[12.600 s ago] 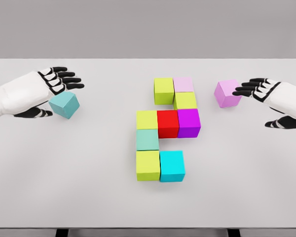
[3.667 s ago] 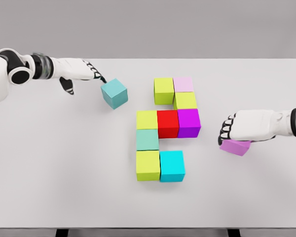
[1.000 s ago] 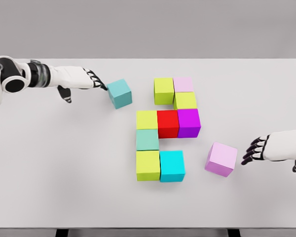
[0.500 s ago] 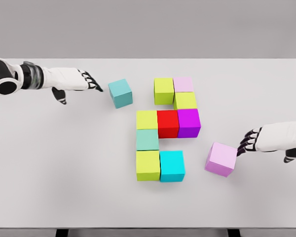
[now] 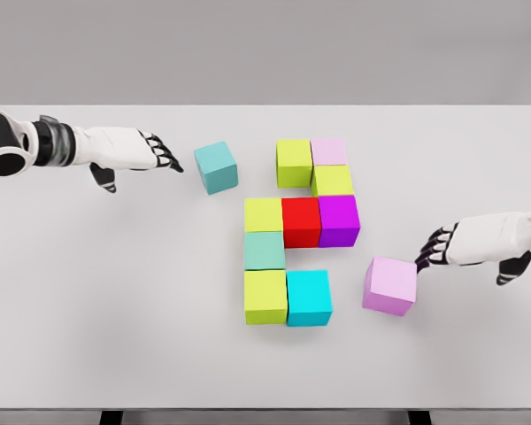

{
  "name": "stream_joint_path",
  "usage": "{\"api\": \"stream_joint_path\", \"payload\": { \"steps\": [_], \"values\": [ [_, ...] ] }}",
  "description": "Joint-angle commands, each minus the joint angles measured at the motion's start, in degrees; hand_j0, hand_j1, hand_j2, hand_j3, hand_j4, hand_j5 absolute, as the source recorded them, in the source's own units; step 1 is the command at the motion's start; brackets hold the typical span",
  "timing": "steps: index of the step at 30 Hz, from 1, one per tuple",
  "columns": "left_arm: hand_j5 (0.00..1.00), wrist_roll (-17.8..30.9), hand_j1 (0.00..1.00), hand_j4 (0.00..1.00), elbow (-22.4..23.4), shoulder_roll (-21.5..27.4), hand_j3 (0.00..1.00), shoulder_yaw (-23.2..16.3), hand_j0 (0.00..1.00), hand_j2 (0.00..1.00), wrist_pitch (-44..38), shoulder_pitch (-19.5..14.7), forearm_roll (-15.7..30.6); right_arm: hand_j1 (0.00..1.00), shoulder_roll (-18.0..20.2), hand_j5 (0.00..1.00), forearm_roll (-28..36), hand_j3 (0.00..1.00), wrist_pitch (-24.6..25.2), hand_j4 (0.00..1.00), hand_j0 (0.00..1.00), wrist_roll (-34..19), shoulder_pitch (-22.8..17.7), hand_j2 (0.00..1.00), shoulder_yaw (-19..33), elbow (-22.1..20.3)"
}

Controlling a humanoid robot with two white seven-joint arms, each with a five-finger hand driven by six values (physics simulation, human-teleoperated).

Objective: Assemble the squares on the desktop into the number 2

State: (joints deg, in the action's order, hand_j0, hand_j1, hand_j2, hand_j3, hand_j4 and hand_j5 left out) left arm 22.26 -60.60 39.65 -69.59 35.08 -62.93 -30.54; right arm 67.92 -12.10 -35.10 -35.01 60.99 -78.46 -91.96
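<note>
Several coloured cubes sit joined in the middle of the white table point(image 5: 115, 310): a lime cube point(image 5: 294, 162) and pale pink cube point(image 5: 329, 151) on top, a red cube point(image 5: 301, 221) mid-row, a cyan cube point(image 5: 309, 297) at the bottom. A loose teal cube point(image 5: 216, 167) lies left of the top row. My left hand point(image 5: 159, 154) is open, its fingertips a short gap left of that cube. A loose pink cube point(image 5: 390, 285) lies right of the cyan cube. My right hand point(image 5: 435, 249) is open, fingertips touching the pink cube's upper right corner.
The table's far edge runs behind the cubes and its front edge lies near the bottom of the view. Both white forearms lie low over the table at the left and right sides.
The pink cube has slid slightly left toward the cyan cube with my right hand following it. My left hand has drawn back left from the teal cube, which stays put.
</note>
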Motion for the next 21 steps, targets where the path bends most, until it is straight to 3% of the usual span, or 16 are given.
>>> {"api": "stream_joint_path", "payload": {
  "steps": [1,10,16,21],
  "values": [
    [1.00,-0.02,1.00,1.00,1.36,-0.80,1.00,0.16,1.00,1.00,-0.08,0.00,0.13,1.00,-0.68,1.00,0.24,1.00,0.10,1.00,1.00,0.01,0.00,1.00,0.06,0.38],
    [1.00,0.07,1.00,1.00,3.12,-3.70,1.00,0.34,1.00,1.00,-0.08,0.00,0.04,1.00,-1.39,1.00,0.33,1.00,0.10,1.00,1.00,0.01,0.00,1.00,1.64,0.64],
    [1.00,0.68,1.00,1.00,3.21,-4.58,1.00,0.42,1.00,1.00,-0.08,-0.09,0.04,1.00,1.16,1.00,0.06,1.00,0.10,1.00,1.00,0.01,-0.17,1.00,1.56,0.91],
    [1.00,0.95,1.00,1.00,4.00,-5.81,1.00,0.51,1.00,1.00,-0.08,-0.18,0.04,1.00,6.79,1.00,-0.02,1.00,0.10,1.00,1.00,0.01,-0.35,1.00,1.21,-7.35]
  ]
}}
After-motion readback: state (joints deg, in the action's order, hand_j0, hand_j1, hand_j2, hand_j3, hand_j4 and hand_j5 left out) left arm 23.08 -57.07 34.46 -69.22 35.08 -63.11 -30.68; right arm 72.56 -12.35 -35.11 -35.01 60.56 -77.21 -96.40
